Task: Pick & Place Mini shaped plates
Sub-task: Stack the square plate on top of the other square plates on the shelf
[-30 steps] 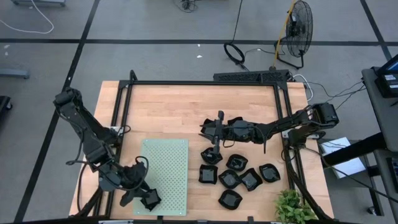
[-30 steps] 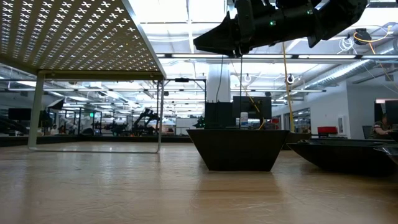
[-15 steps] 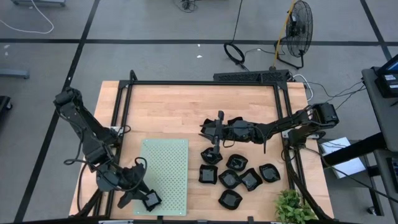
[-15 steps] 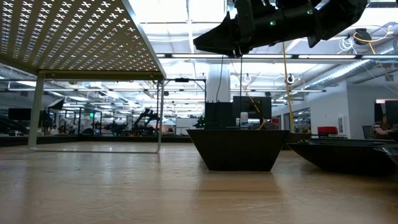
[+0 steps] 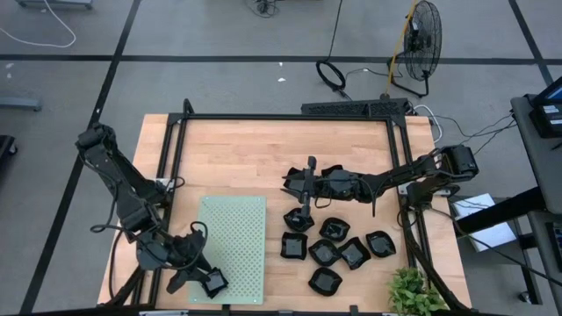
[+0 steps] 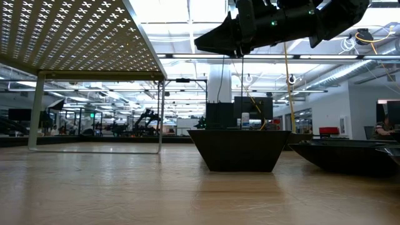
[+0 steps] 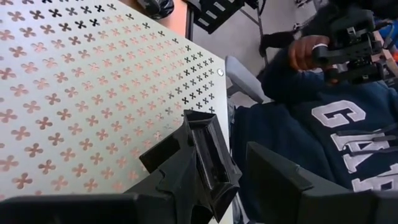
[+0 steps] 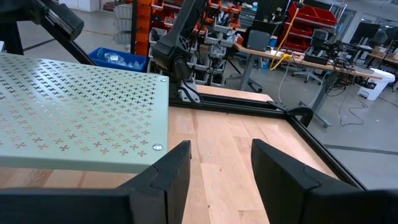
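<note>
At the near corner of the pale green perforated mat [image 5: 232,247], our left hand [image 5: 207,283] grips one mini plate [image 5: 212,283] and holds it over the mat's edge, closest to the person [image 7: 311,124] seated beyond the table [image 5: 255,158]. From the left wrist camera, the plate [image 7: 208,163] stands tilted on edge, one finger pressed against its underside and the other finger standing off to the side, so we judge the dish pinched by one wall rather than across its width. What the coming move depends on, as we read it: bare mat lies directly beside the held plate, away from the table's near edge, and the plate must tip flat to rest there.

The plate is small, glossy black and shallow, with a squarish outline and raised rim.

Our right hand [image 5: 299,182] hangs well apart, over mid-table, its fingers spread and empty in the right wrist view. The remaining plates [image 5: 338,250] lie clustered just below it, nearer that arm than ours on the left.
</note>
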Robot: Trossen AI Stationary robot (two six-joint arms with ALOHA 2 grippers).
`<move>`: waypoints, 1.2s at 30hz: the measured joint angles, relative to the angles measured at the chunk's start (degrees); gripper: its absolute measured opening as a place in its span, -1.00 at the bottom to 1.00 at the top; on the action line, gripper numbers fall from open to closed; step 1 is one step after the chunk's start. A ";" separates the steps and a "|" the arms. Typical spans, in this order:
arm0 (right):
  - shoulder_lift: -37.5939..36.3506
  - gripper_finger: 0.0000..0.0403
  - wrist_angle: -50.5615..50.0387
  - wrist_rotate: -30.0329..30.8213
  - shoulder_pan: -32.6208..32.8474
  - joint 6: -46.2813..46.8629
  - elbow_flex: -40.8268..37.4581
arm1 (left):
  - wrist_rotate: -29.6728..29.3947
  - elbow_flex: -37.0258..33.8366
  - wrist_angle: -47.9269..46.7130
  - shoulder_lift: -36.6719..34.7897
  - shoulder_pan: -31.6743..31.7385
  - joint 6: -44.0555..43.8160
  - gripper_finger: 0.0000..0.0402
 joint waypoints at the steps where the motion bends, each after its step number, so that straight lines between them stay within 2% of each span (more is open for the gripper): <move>1: 0.00 -0.23 0.00 0.00 0.00 0.24 0.00 | -0.01 0.00 -0.12 0.00 0.07 0.10 -0.27; 13: 0.00 -0.23 0.00 0.00 0.00 0.35 0.00 | 1.05 0.00 0.58 -0.07 2.86 -0.14 -0.27; 28: 0.00 -0.23 0.00 0.00 0.00 0.37 0.00 | 6.49 0.00 1.16 -0.07 2.95 -3.22 -0.27; 36: 0.00 -0.23 0.00 0.00 0.00 0.38 0.00 | 6.67 0.02 1.87 -0.07 2.95 -2.87 -0.27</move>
